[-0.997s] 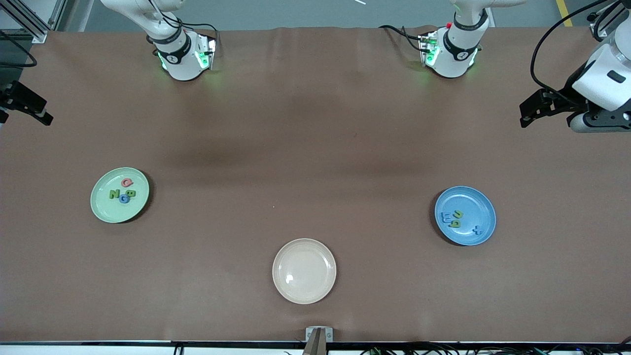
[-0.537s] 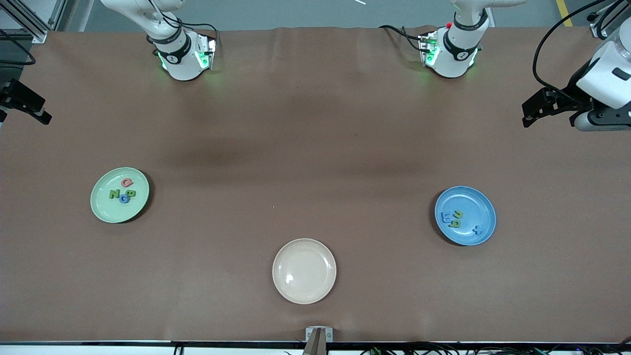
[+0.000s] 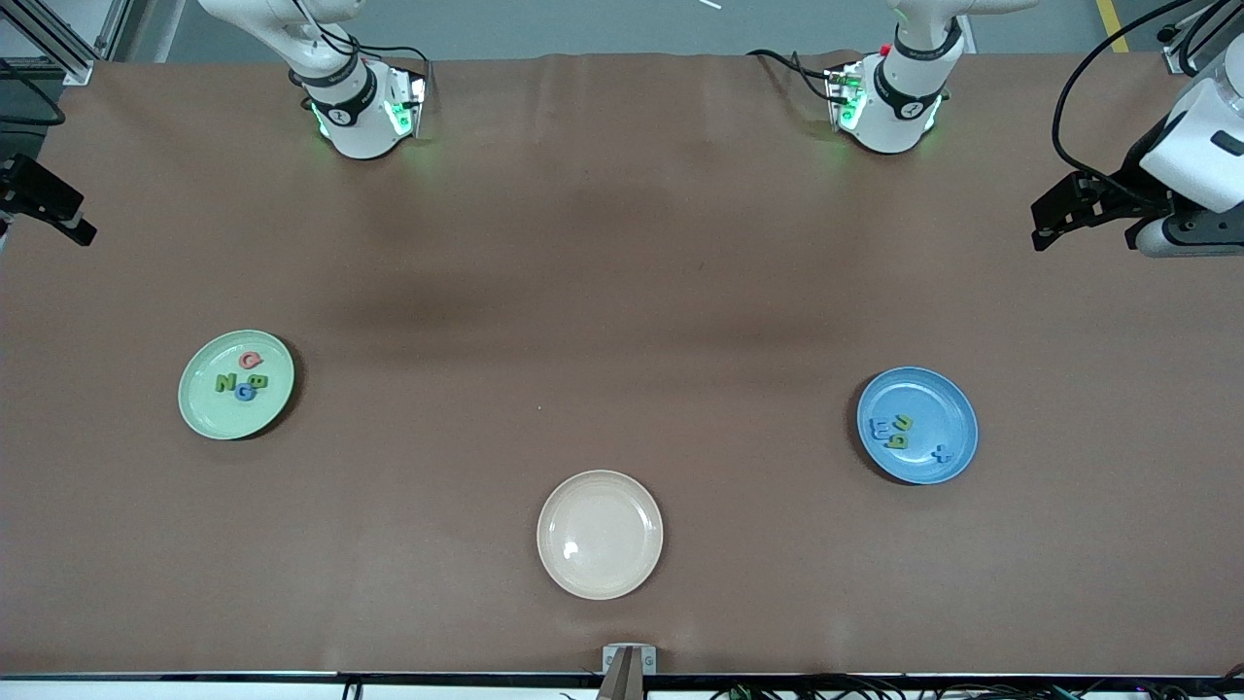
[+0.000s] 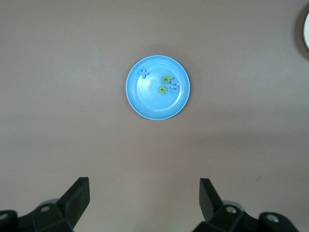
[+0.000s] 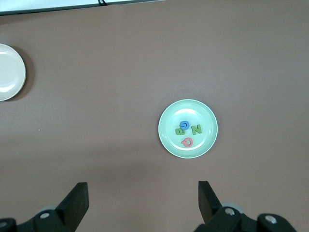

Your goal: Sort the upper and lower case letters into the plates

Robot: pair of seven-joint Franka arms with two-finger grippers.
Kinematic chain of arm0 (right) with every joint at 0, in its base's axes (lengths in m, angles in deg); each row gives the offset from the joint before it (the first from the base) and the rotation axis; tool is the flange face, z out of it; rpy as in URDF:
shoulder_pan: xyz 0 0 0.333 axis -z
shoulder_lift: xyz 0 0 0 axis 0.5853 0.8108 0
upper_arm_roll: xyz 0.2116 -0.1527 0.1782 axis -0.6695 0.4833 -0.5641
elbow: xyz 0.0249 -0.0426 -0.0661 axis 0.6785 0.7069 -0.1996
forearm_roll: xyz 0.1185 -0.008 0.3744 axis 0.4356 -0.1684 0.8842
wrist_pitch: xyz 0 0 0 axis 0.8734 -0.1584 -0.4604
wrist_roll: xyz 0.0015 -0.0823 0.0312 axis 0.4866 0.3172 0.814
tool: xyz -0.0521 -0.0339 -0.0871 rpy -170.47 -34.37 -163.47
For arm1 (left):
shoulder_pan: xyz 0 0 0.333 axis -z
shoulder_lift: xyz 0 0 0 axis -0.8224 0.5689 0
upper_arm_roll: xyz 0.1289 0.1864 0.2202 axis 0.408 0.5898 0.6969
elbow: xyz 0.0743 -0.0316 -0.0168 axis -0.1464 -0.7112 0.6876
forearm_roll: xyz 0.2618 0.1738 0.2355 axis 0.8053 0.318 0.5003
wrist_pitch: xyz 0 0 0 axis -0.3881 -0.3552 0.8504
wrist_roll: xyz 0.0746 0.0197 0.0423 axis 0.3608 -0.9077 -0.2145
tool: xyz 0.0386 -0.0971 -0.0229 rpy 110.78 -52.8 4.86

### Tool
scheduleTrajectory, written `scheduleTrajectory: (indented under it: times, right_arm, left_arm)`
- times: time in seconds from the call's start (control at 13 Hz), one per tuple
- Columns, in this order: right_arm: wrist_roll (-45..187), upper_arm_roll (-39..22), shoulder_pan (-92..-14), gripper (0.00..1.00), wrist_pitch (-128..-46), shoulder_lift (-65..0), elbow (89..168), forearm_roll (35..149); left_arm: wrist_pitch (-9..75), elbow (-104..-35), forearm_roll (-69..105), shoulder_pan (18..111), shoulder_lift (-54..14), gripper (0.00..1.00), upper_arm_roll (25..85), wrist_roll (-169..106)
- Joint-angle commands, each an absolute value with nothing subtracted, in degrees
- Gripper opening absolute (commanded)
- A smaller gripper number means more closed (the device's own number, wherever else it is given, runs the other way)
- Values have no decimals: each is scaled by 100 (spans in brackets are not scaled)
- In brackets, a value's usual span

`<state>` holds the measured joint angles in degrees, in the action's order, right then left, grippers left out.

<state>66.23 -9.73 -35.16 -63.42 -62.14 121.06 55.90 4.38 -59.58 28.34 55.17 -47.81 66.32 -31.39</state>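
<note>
Both tools, left (image 3: 1042,226) and right (image 3: 73,226), raised, wide open, empty.

Three plates (image 3: 600,534) (eight letters (image 3: 241,379) total), two arms (image 3: 350,97).

the cream-beige plate (image 4: 307,30) is cut by the edge in the left wrist view. the right gripper (image 3: 44,207) sits half out of the front view. small letters (image 3: 892,430) in the blue plate (image 3: 948,399) stay partly unreadable.
</note>
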Motion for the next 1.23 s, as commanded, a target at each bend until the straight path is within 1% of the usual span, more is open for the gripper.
scheduleTrajectory:
  times: [0.0, 0.31, 0.77, 1.15]
  right_arm:
    - [6596, -1012, -3451, 100, -6311, -6217, 11968, 5560]
    - [6604, -1012, -3468, 100, -6302, -6155, 11872, 5551]
    - [6604, -1012, -3442, 100, -5810, -5786, 11292, 5560]
    - [6604, -1012, -3433, 100, -5801, -5777, 11283, 5578]
  left_arm:
    - [376, -5995, 2818, 5524, -4872, 100, 6611, -3142]
    - [429, -5977, 2809, 5515, -4846, 100, 6593, -3150]
    - [447, -5942, 2792, 5506, -4811, 100, 6593, -3142]
    - [447, -5951, 2791, 5497, -4819, 100, 6602, -3107]
